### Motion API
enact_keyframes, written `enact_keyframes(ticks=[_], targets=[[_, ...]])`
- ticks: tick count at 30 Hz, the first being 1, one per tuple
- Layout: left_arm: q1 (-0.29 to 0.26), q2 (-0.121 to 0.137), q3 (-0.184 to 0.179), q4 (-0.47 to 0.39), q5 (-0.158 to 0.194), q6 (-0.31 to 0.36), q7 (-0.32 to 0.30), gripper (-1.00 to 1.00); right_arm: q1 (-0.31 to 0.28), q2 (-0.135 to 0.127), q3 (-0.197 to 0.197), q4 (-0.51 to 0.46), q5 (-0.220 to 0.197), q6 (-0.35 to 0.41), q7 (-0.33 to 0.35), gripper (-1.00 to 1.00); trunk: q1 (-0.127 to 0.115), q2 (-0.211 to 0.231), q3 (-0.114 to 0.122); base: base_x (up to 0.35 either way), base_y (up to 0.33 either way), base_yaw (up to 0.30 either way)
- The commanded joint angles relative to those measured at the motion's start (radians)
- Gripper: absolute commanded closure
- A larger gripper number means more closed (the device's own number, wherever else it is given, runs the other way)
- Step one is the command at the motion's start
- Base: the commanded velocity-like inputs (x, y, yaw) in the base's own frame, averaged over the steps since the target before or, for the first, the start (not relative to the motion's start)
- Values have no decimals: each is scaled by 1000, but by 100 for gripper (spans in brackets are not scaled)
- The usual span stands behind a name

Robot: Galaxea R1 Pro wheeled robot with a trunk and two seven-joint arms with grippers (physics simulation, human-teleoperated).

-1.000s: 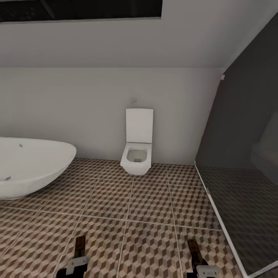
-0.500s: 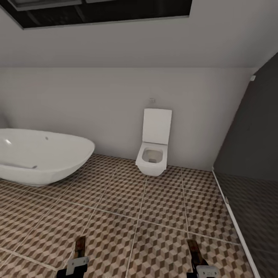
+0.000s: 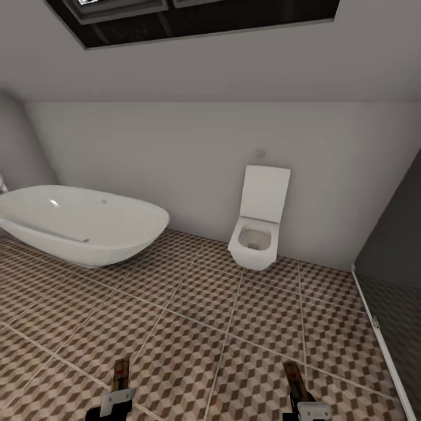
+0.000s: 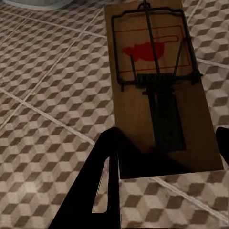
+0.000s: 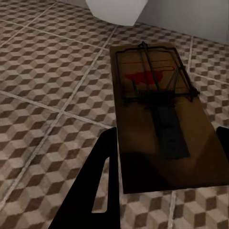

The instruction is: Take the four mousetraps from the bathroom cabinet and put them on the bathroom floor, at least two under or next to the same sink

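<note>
Down low, the left gripper (image 3: 121,374) holds a mousetrap (image 4: 160,90) and the right gripper (image 3: 294,377) holds another mousetrap (image 5: 160,121), both above the bathroom floor (image 3: 193,327). Farther off sit a white bathtub (image 3: 82,225) and a toilet (image 3: 257,231) by the wall.

Readable text: none anywhere in the room.
Left mousetrap (image 4: 160,86): a red printed mark and thin red outline on the wood, no letters legible.
Right mousetrap (image 5: 160,119): the same red mark, nothing readable.
Toilet (image 3: 257,231): no brand visible.
</note>
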Motion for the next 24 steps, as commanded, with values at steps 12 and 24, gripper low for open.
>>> enact_keyframes(ticks=[12, 24], targets=[[-1, -1, -6, 4, -7, -2, 10, 100, 0, 0, 8, 0, 1, -1, -10, 100, 0, 0, -1, 0, 0, 285], [-1, -1, -6, 4, -7, 0, 10, 100, 0, 0, 8, 0, 1, -1, -10, 100, 0, 0, -1, 0, 0, 284]])
